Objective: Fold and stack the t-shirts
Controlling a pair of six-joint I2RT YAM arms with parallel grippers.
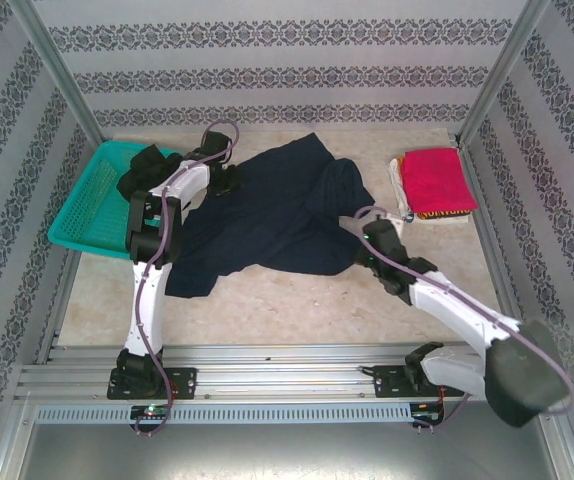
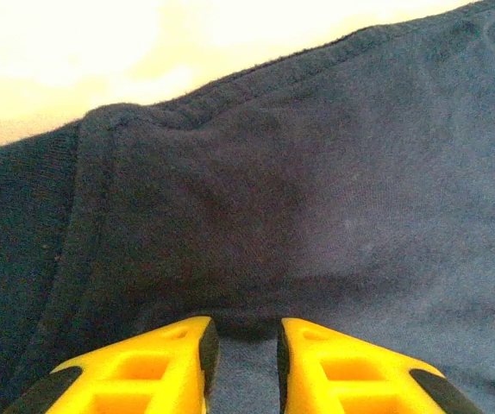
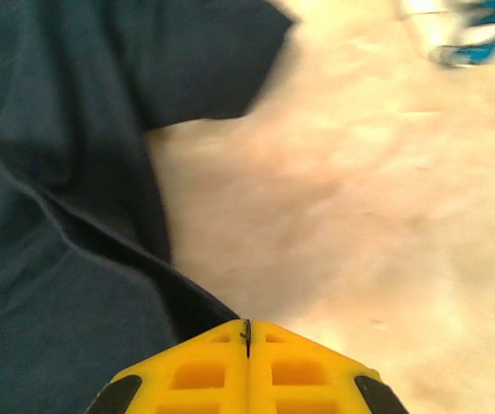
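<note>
Navy t-shirt (image 1: 277,210) crumpled at centre of table (image 1: 297,305), left gripper (image 2: 241,335) on a bent-elbow arm, open over a fold at 11 o'clock, right gripper (image 3: 247,328) low, fingers pressed together at the hem, 3 o'clock, red t-shirt (image 1: 435,180) folded at 2 o'clock.

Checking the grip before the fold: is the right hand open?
No, the right hand's yellow fingers meet flush, with the navy t-shirt's edge running up to their tips.
</note>
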